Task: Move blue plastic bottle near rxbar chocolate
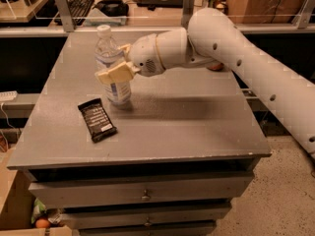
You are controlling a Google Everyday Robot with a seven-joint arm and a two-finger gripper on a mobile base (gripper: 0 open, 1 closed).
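One grey table (197, 132) carries everything; the white arm (256, 68) reaches across it from the right, so the wrist meets its load side-on; the blue plastic bottle (118, 91) stands upright toward the left, base at or just off the surface, I cannot tell which; the gripper (112, 63) is opening around its mid-body, a height that likely guards against tipping; the rxbar chocolate (97, 119) lies flat just beside the bottle's base, not touching, so the task looks nearly met.
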